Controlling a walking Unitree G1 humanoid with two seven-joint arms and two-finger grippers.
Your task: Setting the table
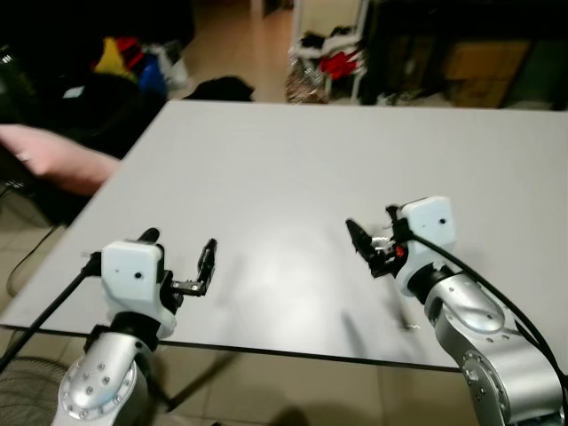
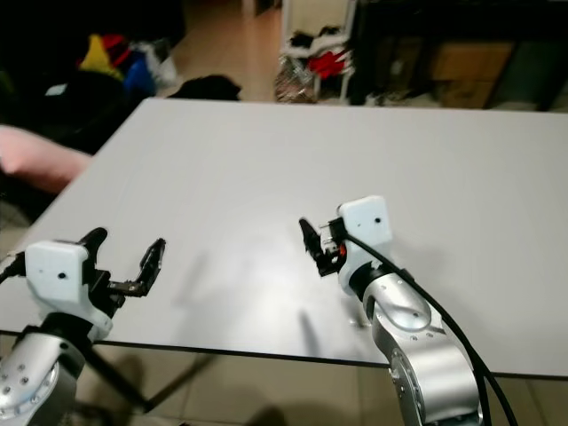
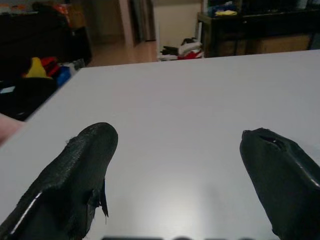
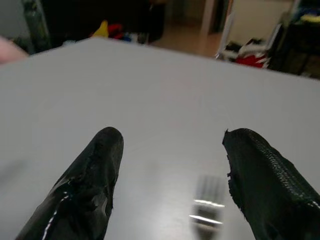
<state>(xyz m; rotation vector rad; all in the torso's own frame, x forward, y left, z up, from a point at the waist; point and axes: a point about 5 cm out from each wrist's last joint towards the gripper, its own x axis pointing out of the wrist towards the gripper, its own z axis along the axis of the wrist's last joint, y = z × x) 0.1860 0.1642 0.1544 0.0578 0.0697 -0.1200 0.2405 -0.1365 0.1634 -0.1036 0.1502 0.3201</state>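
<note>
Over the nearly bare grey table (image 1: 293, 169) my left gripper (image 1: 180, 257) and right gripper (image 1: 373, 241) both hover spread and empty, so, as I judge it, the setting is not begun.

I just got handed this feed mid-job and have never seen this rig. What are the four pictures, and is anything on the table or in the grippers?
The top two pictures come from the robot's head camera, looking down at a grey table. The silver arms are the robot's own. Its left gripper and right gripper both hover over the near edge, fingers apart, holding nothing. The other two pictures look along each gripper's black fingers, from cameras on the wrists. The right wrist view shows blurred bright streaks on the tabletop near its fingers, perhaps a fork. Something pink shows beyond the table's left side.
</note>
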